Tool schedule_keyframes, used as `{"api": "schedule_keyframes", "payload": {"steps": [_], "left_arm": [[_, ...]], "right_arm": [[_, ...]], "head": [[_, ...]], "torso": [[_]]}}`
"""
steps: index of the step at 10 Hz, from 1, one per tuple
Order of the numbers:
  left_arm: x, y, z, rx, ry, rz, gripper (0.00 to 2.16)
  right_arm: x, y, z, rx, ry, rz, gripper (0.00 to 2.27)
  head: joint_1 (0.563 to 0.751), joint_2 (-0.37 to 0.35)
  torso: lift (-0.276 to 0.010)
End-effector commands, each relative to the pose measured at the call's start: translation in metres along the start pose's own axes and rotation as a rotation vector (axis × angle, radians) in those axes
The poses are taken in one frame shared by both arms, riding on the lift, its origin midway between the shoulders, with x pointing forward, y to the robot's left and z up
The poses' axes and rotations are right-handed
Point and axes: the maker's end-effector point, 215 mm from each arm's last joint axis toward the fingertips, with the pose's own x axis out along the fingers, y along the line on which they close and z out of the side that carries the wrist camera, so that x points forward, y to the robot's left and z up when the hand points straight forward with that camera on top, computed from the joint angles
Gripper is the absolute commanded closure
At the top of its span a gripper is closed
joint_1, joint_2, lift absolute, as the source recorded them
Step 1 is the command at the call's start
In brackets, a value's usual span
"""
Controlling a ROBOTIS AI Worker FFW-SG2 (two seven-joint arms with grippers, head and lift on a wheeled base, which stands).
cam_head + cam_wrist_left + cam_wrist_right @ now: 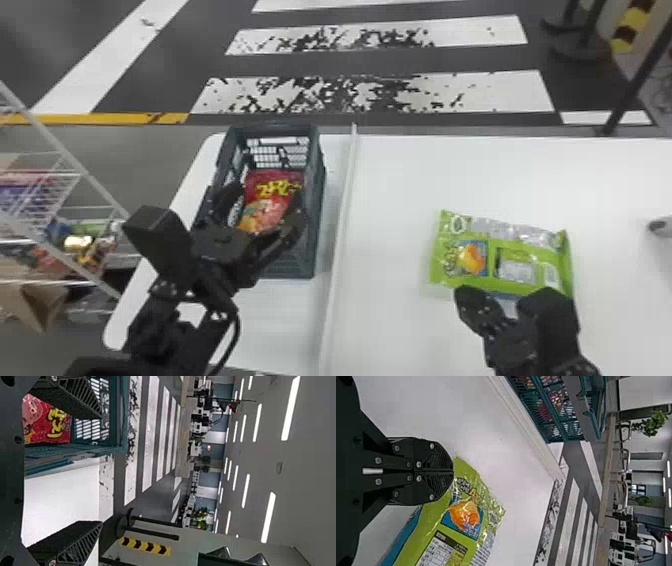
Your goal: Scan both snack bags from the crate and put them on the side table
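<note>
The crate (317, 172) stands upright on a white table (295, 315). The red snack bag (267, 207) is inside it, with yellow lettering on its front. The left gripper (265, 195) is at the near part of the crate, its black fingers spread wide and holding nothing; in the head view the red bag appears between them. In the left wrist view, one finger shows against the crate and the other against the white tabletop. How deep they reach, I cannot tell.

To the right of the crate, past a pale raised strip (344, 210), the green snack bag (535, 245) lies flat on a white surface (410, 175). The right gripper (465, 291) is at that bag's near edge, well apart from the crate. Its fingers are pressed together; whether they touch the bag, I cannot tell.

A white wire rack (65, 147) stands left of the crate. Beyond the crate, the dark floor has white stripes (480, 92), worn in patches.
</note>
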Motion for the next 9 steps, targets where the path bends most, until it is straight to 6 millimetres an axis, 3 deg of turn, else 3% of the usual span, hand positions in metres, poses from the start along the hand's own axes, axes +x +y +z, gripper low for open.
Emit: {"api": "schedule_keyframes", "payload": {"steps": [1, 4, 9], "left_arm": [[-0.004, 0.006, -0.001, -0.004, 0.002, 0.011, 0.05], [-0.007, 0.010, -0.003, -0.003, 0.009, 0.017, 0.05], [-0.010, 0.013, -0.006, -0.005, 0.017, 0.019, 0.05]], "right_arm": [[0.008, -0.001, -0.009, 0.005, 0.053, 0.011, 2.25], [0.033, -0.004, -0.018, 0.017, 0.111, 0.032, 2.25], [0.073, -0.028, -0.006, 0.027, 0.155, 0.014, 2.25]], "head": [[0.695, 0.189], [0.695, 0.210], [0.695, 0.209]], "torso": [[-0.087], [-0.087], [-0.087]]}}
